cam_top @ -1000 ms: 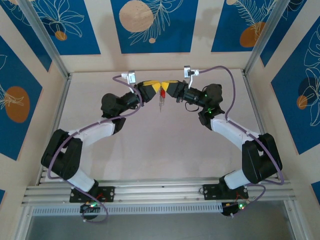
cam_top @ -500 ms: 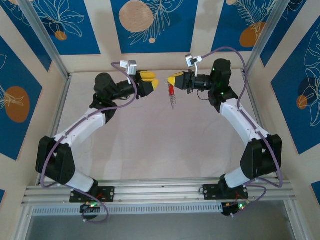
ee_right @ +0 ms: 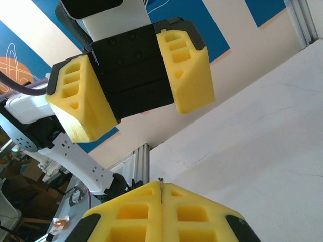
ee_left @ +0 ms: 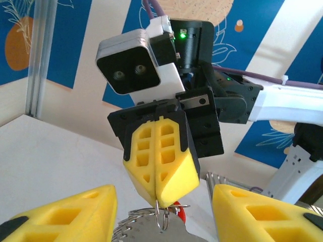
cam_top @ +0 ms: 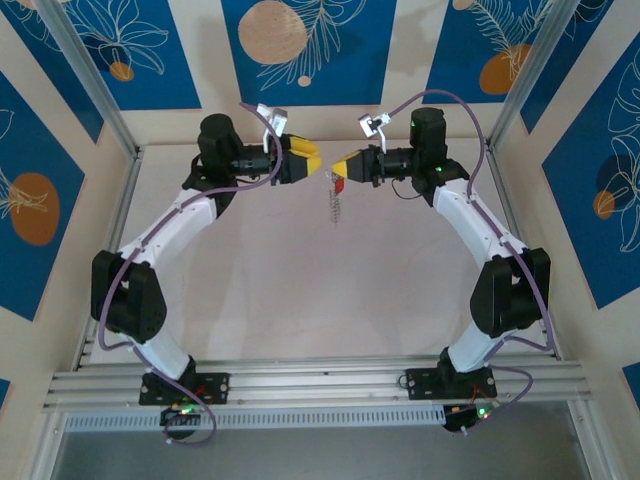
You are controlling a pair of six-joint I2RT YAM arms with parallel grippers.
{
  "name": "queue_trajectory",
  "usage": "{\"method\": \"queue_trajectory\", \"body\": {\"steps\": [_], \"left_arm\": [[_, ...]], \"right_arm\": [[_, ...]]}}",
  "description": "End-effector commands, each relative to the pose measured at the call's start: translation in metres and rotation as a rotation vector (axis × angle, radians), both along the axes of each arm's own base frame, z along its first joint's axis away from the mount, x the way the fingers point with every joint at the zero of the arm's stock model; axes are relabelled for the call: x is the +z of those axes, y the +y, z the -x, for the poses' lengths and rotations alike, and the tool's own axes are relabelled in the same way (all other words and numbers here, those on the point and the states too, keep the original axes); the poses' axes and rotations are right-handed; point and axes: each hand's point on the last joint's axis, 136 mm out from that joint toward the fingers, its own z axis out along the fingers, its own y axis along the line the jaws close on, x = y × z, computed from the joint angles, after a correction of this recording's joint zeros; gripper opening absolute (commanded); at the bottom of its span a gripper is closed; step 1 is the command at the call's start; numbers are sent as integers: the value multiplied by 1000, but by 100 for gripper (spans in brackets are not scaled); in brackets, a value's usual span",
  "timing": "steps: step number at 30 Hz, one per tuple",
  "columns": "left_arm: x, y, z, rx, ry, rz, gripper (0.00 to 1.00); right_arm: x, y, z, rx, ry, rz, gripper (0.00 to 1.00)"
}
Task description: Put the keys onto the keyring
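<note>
Since a second ago the two claws, then meeting tip to tip over the table's middle, have drawn apart and swung toward the far wall. The left gripper (cam_top: 314, 163) has let go and a gap separates it from the right gripper (cam_top: 338, 167).

From above, the keyring (cam_top: 334, 208) is a thin grey strand dangling under the right claw's tips, with the key (cam_top: 337, 186) a red speck at its top, clear of the table (cam_top: 250, 300).

The left wrist view shows more: the right claw's yellow fingers (ee_left: 160, 169) are pressed together on the ring's thin wire, the toothed fringe curving left and the red head just right. The left claw stands half open, holding nothing.
</note>
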Motion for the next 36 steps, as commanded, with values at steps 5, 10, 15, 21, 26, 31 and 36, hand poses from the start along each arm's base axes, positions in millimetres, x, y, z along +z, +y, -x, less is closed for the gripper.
{"method": "queue_trajectory", "body": {"steps": [5, 10, 15, 21, 26, 31, 36], "left_arm": [[-5, -1, 4, -73, 8, -22, 49], [-10, -5, 5, -86, 19, -27, 47], [-14, -11, 6, -100, 28, -31, 43], [-18, -17, 7, -120, 31, -33, 37], [-17, -21, 8, -135, 31, -34, 33], [-18, -25, 9, -147, 30, -33, 30], [-17, -27, 10, -151, 26, -32, 24]], "right_arm": [[16, -1, 5, 36, -37, -22, 0], [17, 1, 6, 38, -42, -23, 0], [15, 2, 5, 33, -40, -24, 0], [12, 4, 6, 42, -37, -24, 0], [12, 5, 5, 41, -37, -25, 0], [11, 5, 4, 44, -37, -26, 0], [9, 6, 4, 43, -33, -25, 0]]}}
